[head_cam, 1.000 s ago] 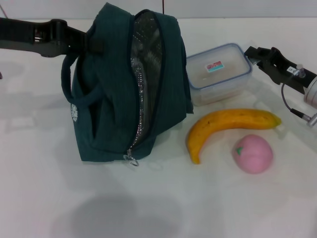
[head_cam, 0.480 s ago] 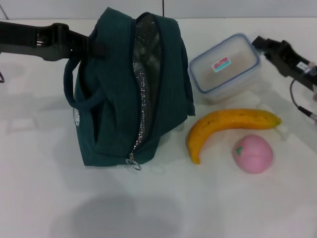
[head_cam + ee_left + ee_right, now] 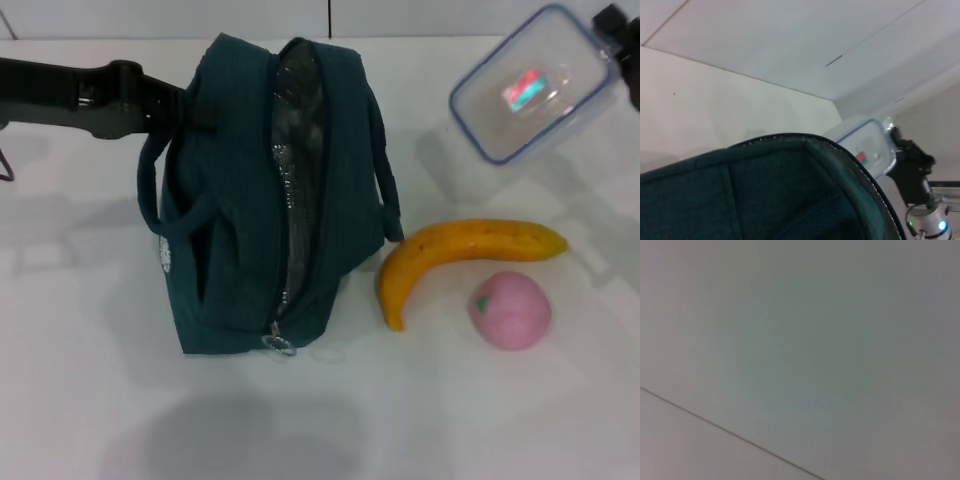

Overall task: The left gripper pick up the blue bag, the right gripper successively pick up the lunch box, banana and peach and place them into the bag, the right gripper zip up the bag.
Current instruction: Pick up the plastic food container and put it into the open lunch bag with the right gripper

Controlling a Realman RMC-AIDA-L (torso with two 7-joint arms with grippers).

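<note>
Up at the far right, the right claw (image 3: 622,30) is clamped on the lunch box (image 3: 530,85), airborne; the bag (image 3: 280,190), mouth open, lies leftward, its handle gripped by the left claw (image 3: 195,110).

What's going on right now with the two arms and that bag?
Left pincer gripping blue bag, zip open. Right pincer holds lunch box aloft. Banana, peach waiting on table.

A white table (image 3: 120,400) meets a pale wall (image 3: 790,40) behind.

Dark teal bag (image 3: 240,200) with silver lining, yellow banana (image 3: 460,250), pink peach (image 3: 512,310), blue-rimmed clear lunch box (image 3: 530,85).
</note>
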